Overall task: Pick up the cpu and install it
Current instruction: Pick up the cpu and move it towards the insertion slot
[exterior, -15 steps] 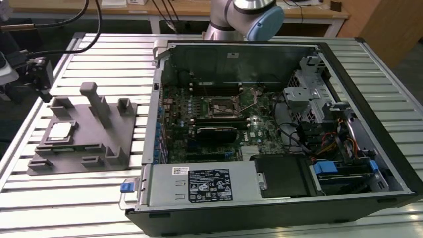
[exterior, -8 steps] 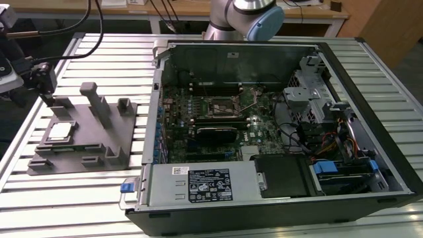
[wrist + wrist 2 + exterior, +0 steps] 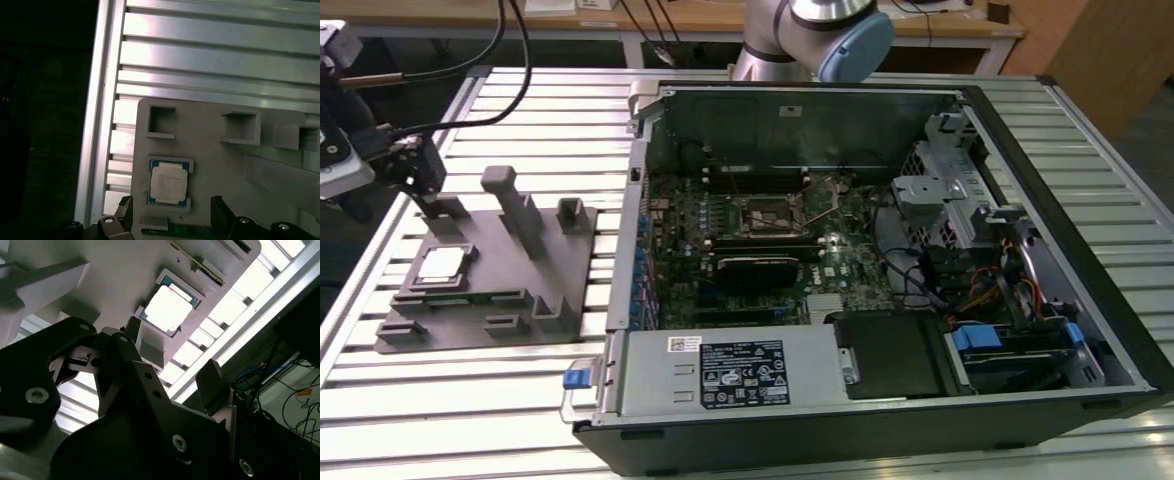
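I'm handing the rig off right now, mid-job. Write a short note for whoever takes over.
Gripper: open and holding nothing. It hangs over the grey tray, with its fingers on either side of the cpu in the first wrist view.
Cpu: lies flat in its tray pocket, outside the computer case.
Done: gripper lined up over the cpu, nothing more.
Left: the pick-up and the install into the socket on the board inside the case.

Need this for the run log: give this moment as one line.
small flat square silvery-beige cpu: in recess of grey plastic tray, ungripped | gripper: open, empty, near cpu
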You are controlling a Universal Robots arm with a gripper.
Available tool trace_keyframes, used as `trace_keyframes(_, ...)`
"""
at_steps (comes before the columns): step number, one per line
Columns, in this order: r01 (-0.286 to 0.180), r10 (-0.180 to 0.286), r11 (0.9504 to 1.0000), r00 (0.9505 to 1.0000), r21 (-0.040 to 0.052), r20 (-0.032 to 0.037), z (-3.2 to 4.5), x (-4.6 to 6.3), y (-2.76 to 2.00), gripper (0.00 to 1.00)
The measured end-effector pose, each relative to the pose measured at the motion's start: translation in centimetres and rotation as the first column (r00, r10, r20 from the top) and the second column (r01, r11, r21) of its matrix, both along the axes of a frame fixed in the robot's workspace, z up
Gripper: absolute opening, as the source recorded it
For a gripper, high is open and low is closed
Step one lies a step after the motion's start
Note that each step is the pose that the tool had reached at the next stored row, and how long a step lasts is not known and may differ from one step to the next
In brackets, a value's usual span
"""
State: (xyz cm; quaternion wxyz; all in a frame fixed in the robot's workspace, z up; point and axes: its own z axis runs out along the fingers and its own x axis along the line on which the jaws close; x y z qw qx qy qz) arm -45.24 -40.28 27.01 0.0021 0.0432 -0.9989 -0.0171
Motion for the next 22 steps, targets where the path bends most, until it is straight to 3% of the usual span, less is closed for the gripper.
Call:
trace_keyframes(4, 0.007, -0.007, 1.0000, 1.0000, 0.0001, 0.0040, -0.70, 0.0, -0.01, 0.72)
trace_keyframes(15, 0.043, -0.043, 0.9991, 0.9991, 0.0000, 0.0044, -2.33, 0.0, -0.06, 0.72)
trace_keyframes(17, 0.045, -0.045, 0.9990, 0.9990, 0.0001, 0.0057, -3.43, 0.0, -0.21, 0.72)
trace_keyframes(22, 0.048, -0.048, 0.9989, 0.9988, 0.0002, 0.0074, -4.11, 0.0, -0.22, 0.72)
